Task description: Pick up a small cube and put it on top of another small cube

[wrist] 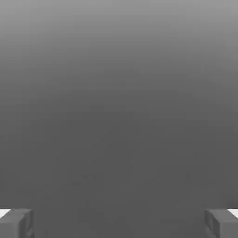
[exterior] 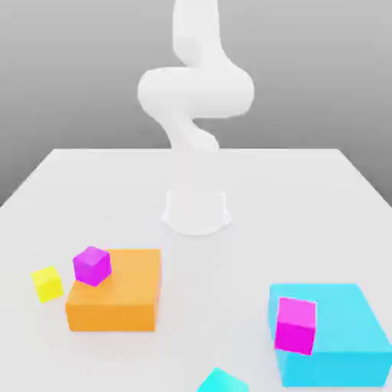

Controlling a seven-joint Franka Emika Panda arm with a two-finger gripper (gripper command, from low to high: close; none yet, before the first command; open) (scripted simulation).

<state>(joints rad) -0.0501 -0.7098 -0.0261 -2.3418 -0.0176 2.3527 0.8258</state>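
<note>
A: Exterior view first. Where's the small yellow cube [exterior: 47,283]?

B: On the white surface [exterior: 306,191], well away from the hand and just beside the orange block [exterior: 115,295] that carries a magenta cube [exterior: 92,265]. It looks rigid and light; I'd pinch two opposite flat faces.

A: Any containers?

B: None. A second magenta cube [exterior: 295,325] leans on the cyan block [exterior: 333,333].

A: Hand view?

B: The hand [wrist: 119,222] has its fingers spread wide, nothing between them.

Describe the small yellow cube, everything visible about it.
The small yellow cube is a plain, bright yellow block with a matte, uniform surface, the smallest block in sight. It sits flat on the white table, turned slightly, just off the orange block toward the exterior view's left. Nothing rests on it or grips it.
</note>
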